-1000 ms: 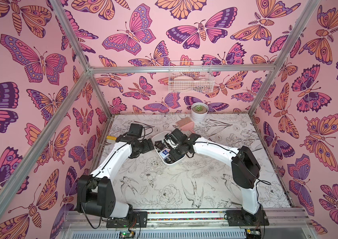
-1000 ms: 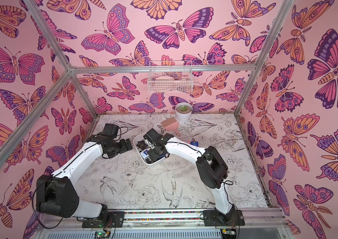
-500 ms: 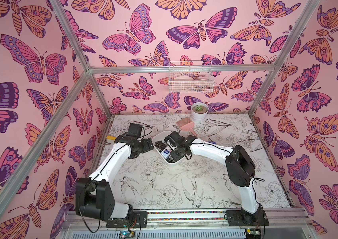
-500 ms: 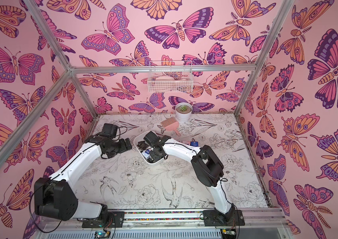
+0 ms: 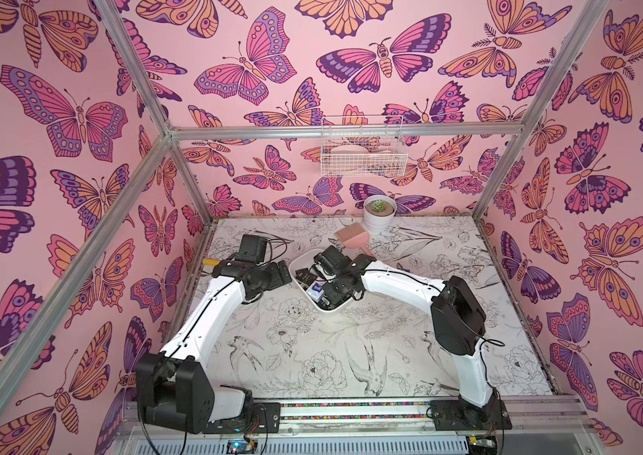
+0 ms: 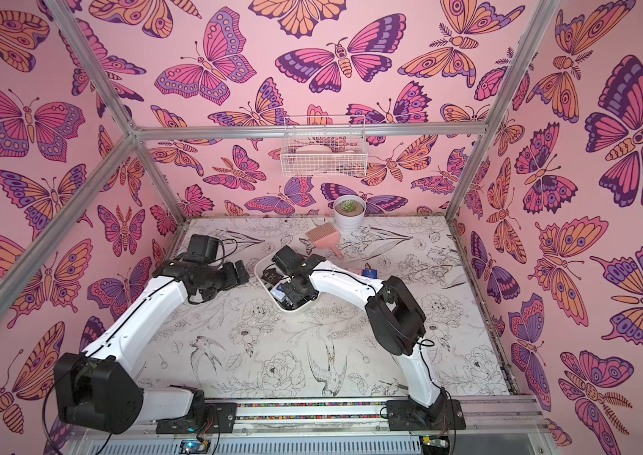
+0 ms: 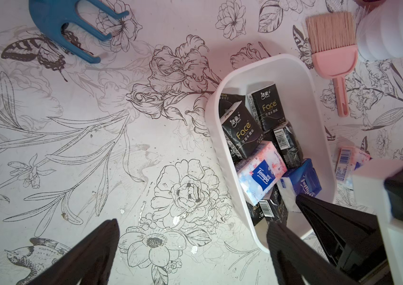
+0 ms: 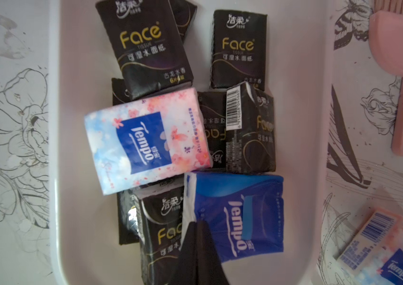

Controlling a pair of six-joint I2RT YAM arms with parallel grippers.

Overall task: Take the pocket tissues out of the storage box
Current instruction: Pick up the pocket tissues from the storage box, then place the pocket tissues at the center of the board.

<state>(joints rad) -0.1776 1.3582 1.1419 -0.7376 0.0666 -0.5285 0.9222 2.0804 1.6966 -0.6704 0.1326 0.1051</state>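
One packet targeted: blue packet [image 8: 242, 217], in the storage box [image 8: 304, 123]
Right gripper [image 8: 196, 249]: nearer arm, pinched shut on its white end
Left gripper [image 7: 190, 249]: spread, empty, beside the box

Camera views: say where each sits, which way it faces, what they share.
Top views: high in front, looking down toward the back wall; left arm, right arm show.
Left wrist: on the left arm, looking down at the storage box; its open jaws show.
Right wrist: above the box, looking into it; its shut jaws at the blue packet.
Shared: both wrist views show the pink brush.
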